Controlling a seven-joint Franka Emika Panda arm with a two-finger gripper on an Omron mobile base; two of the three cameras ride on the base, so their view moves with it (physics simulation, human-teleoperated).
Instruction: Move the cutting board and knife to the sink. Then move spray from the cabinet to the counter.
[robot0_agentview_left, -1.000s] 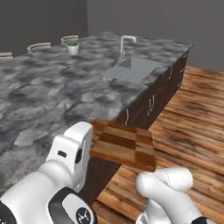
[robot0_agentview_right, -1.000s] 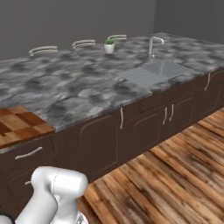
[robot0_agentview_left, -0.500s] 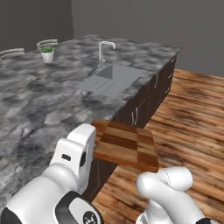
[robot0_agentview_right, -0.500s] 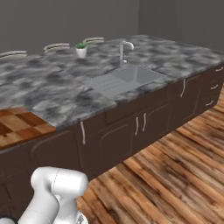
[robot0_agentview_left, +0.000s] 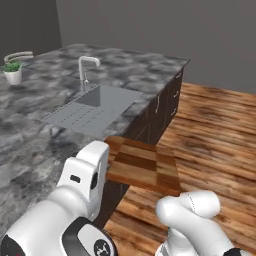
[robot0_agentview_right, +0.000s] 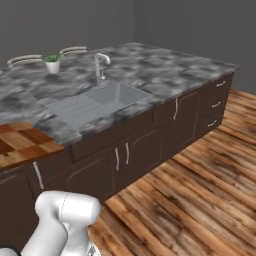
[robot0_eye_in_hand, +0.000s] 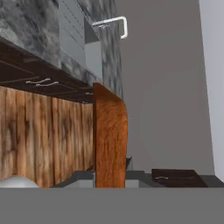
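1. Cutting board (robot0_agentview_left: 142, 166) hangs level in the air, carried beyond the counter's (robot0_agentview_left: 40, 155) front edge over the wooden floor (robot0_agentview_left: 215, 130); in the right base view its checkered corner (robot0_agentview_right: 25, 145) juts in at the left.
2. Going left to right in the left base view: a small potted plant (robot0_agentview_left: 12, 72) far back on the counter, then the chrome faucet (robot0_agentview_left: 85, 67), the sink (robot0_agentview_left: 97, 107) with its ribbed drainer, and the board nearest the arm.
3. Tool (robot0_eye_in_hand: 110, 177): the hand view looks along the board's edge (robot0_eye_in_hand: 109, 140), which rises between the dark tips, so the tool is clamped tight on the board.
4. Progress, as I judge it: the board is lifted and near the sink but not yet in the basin, so the first part is underway.
5. Left to do: lower the board into the sink, bring the knife there too, then take the spray from the cabinet to the counter.
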